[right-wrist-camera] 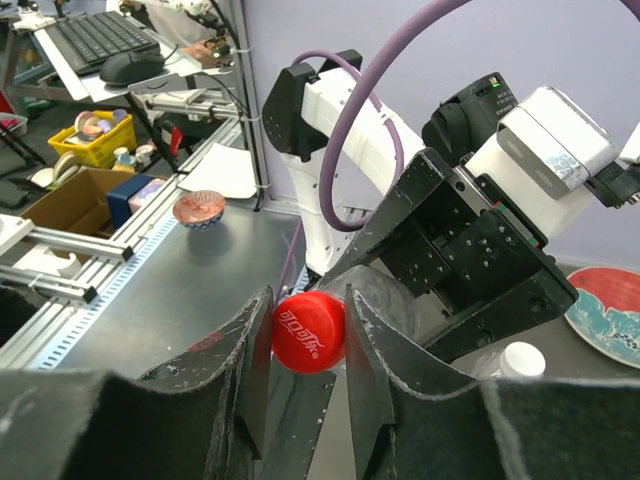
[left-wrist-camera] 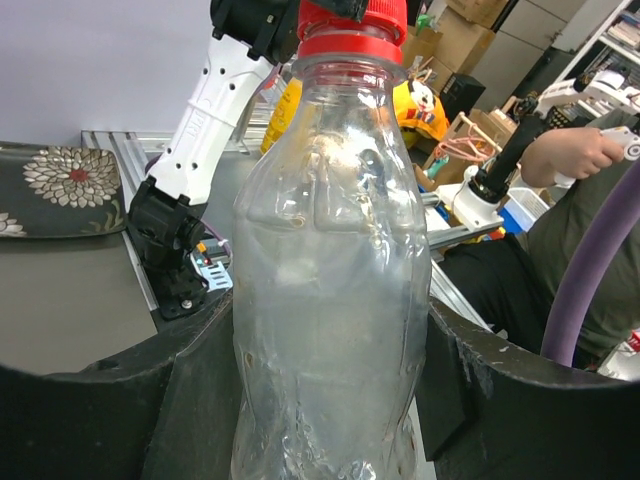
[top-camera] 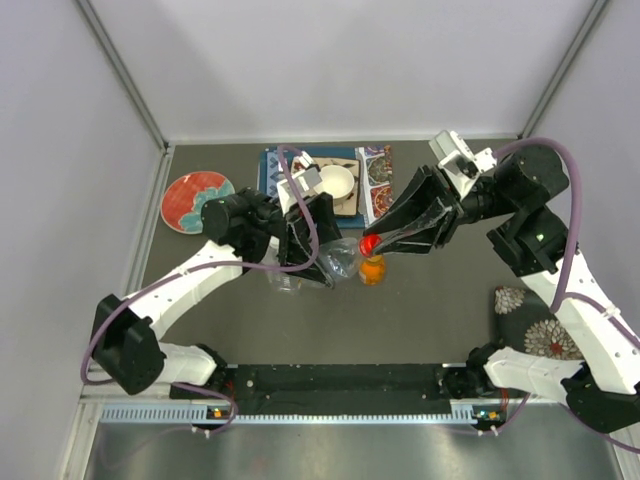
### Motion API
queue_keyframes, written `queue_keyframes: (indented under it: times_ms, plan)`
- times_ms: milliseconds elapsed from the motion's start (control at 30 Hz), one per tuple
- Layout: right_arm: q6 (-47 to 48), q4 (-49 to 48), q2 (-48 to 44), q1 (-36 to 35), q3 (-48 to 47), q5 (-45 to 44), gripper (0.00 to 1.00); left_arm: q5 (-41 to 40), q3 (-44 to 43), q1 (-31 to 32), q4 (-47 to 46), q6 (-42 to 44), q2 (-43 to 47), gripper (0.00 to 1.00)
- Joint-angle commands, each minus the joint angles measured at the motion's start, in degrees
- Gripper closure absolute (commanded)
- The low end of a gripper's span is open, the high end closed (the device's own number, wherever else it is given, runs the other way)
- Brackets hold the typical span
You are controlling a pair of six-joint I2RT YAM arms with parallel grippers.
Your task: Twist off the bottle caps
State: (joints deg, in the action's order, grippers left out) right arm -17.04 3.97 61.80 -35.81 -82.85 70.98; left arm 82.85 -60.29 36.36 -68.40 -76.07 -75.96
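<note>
1. The left end effector (left-wrist-camera: 335, 400) is clamped round the body of the clear bottle (left-wrist-camera: 330, 250), which angles towards the right arm. Risk: the thin wall may buckle or spin in the grip under torque.
2. The red cap (top-camera: 369, 243) sits on the bottle's neck, pinched by the right end effector (right-wrist-camera: 310, 345). Risk: the pads may slip, or a freed cap may drop.
3. The orange bottle (top-camera: 372, 270) stands far below the cap. Risk: it may be knocked.
4. The bench (top-camera: 430, 310) is dark and matte, with a red plate (top-camera: 197, 200) at left, a white bowl (top-camera: 335, 182) at the rear and a floral tray (top-camera: 530, 320) at right. The walls are pale, with a cluttered workshop beyond.
</note>
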Motion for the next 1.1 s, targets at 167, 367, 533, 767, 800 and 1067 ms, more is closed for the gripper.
queue_keyframes:
  times_ms: [167, 367, 533, 767, 800, 1067]
  plan:
    - [-3.6, 2.4, -1.7, -0.8, 0.4, 4.6, 1.0, -8.2, -3.7, -1.6, -2.6, -1.3, -1.6, 0.72]
    - [-3.6, 4.9, -1.9, 0.3, -2.0, -10.5, 0.51, -11.7, -4.4, -1.4, 28.0, 25.4, 4.4, 0.73]
    - [-5.5, 7.8, -0.5, 0.4, -6.5, -20.9, 0.39, -16.4, -6.1, -0.9, 48.3, 40.1, 7.8, 0.74]
    - [-9.1, 11.5, -0.7, 0.4, -8.6, -37.7, 0.35, -24.3, -6.9, 0.5, 59.4, 50.6, 10.0, 0.74]
    - [-9.8, 11.9, -0.6, 0.5, -8.6, -39.5, 0.35, -27.8, -7.4, 1.0, 61.1, 52.2, 10.3, 0.74]
    - [-17.5, 21.6, 1.5, 0.4, -11.8, -52.1, 0.35, -53.6, -8.7, 9.9, 73.7, 68.5, 13.6, 0.73]
